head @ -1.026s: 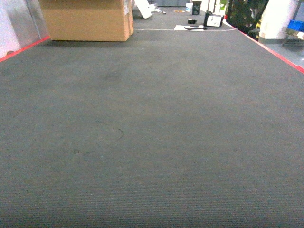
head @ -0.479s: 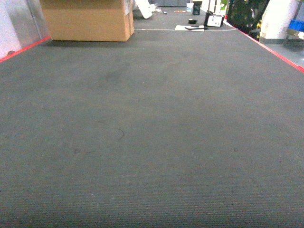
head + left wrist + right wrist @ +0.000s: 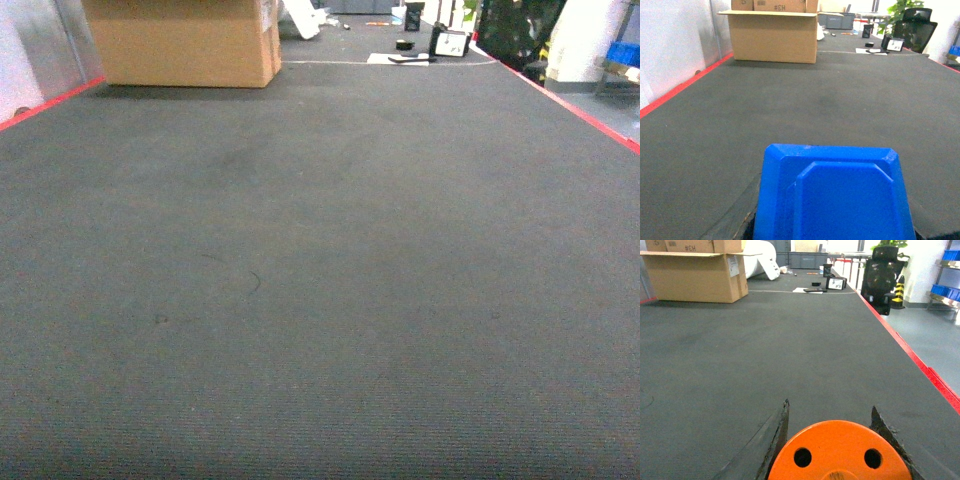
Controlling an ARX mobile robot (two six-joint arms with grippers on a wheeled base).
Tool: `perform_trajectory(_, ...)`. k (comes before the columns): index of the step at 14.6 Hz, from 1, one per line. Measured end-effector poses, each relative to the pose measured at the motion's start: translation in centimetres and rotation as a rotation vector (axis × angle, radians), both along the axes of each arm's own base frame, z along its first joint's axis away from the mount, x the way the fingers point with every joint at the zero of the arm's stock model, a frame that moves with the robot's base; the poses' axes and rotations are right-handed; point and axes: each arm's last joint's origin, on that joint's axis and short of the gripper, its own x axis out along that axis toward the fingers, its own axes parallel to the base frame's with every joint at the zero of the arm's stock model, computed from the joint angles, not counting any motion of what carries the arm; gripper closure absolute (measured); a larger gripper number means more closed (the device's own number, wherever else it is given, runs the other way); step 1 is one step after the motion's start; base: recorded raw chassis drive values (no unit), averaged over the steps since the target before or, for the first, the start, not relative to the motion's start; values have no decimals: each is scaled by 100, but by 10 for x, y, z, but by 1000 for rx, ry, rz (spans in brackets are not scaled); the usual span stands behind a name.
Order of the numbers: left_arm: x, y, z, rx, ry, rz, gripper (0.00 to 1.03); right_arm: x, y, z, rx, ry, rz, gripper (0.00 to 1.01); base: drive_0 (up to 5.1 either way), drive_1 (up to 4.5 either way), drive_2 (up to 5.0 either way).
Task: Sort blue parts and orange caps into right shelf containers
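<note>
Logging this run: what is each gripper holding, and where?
Left gripper: blue part, hold point hidden. Right gripper: orange cap, clamped at its sides.

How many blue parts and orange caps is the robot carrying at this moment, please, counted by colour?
Blue parts: 1, the blue part filling the bottom of the left wrist view, at the left pincer.
Orange caps: 1, the orange cap between the two dark fingers of the right pincer.
Total: 2. Neither shows in the head view.
</note>
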Motion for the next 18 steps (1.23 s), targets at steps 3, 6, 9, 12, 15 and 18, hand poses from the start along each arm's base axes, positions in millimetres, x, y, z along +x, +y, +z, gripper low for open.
perform_trajectory(3, -5, 0, 0, 0, -1, 0, 59, -6, 0, 0, 0, 6, 0, 58, 0, 0, 0)
perform_trajectory(6, -10, 0, 0, 0, 0, 0, 59, -11, 0, 0, 0, 5, 0, 58, 0, 0, 0)
perform_trajectory(9, -18, 0, -5, 0, 35, 1, 59, -17, 0, 0, 0, 2, 0, 58, 0, 0, 0)
perform_trajectory(12, -24, 0, -4, 0, 18, 2, 59, -25, 0, -7, 0, 58, 4, 58, 0, 0, 0)
perform_trajectory(15, -24, 0, -4, 0, 13, -1, 59, -28, 0, -4, 0, 17, -1, 58, 0, 0, 0)
perform_trajectory(18, -24, 0, -4, 0, 15, 1, 59, -29, 0, -3, 0, 10, 0, 58, 0, 0, 0)
